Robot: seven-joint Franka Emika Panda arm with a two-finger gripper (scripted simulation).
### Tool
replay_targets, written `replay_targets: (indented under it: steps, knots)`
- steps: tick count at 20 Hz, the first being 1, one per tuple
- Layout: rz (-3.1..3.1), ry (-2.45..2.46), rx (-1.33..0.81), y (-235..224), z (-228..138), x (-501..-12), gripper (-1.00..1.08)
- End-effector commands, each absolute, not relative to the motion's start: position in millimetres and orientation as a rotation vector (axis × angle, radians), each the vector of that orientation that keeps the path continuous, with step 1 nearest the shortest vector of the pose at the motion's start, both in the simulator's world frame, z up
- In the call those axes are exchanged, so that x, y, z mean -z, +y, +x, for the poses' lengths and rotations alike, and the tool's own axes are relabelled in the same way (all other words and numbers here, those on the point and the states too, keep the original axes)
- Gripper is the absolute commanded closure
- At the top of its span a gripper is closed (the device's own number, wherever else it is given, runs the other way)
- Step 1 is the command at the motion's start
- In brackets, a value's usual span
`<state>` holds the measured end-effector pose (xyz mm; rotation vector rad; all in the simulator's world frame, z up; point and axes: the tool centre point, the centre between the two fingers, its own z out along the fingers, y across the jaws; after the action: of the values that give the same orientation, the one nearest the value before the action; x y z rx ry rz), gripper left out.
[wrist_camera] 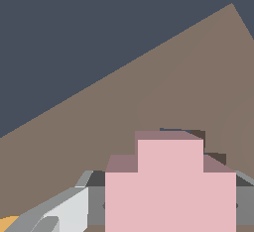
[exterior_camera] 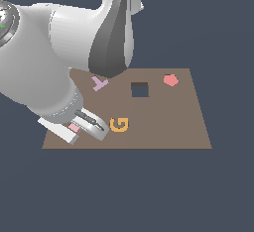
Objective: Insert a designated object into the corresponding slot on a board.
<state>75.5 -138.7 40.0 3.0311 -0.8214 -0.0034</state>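
i see the board (exterior_camera: 163, 127) lying flat, brown, on the dark floor. my arm (exterior_camera: 44, 67) reaches down over its near corner on the exterior view's left. the gripper (exterior_camera: 82, 127) is low there, just above the board. a bit of pink shows under it, and that is the pink cross (exterior_camera: 74, 127). in the wrist view the pink cross (wrist_camera: 170, 186) fills the close part of the picture, with a grey finger (wrist_camera: 69, 211) just beside it on one side and grey on the other side too. so the fingers look closed on the pink cross, holding it from both sides.

right at the far edge of the cross in the wrist view i see a thin dark strip in the board (wrist_camera: 149, 77). that may be the slot (wrist_camera: 179, 130), but most of it is hidden by the block, so i cannot tell its shape.

on the board, the orange g (exterior_camera: 119, 124) sits near the gripper, on its right in the exterior view. farther back is the lilac y (exterior_camera: 99, 83), partly under my arm. the dark square hole (exterior_camera: 140, 90) is near the middle far side. the red pentagon piece (exterior_camera: 170, 80) is at the far corner on the exterior view's right, well apart from the gripper.
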Motion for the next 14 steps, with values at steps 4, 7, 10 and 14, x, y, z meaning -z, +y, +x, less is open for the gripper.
replay_targets:
  steps: [4, 7, 10, 14]
  knots:
    - [3.009, -0.901, 0.003, -151.8, 66.2, -40.7, 1.08]
    - [3.009, -0.899, 0.004, -152.3, 66.2, -40.4, 1.08]
    - [3.009, -0.902, 0.003, -152.2, 65.8, -35.5, 1.08]
    - [3.008, -0.904, 0.002, -152.1, 65.4, -30.7, -0.92]
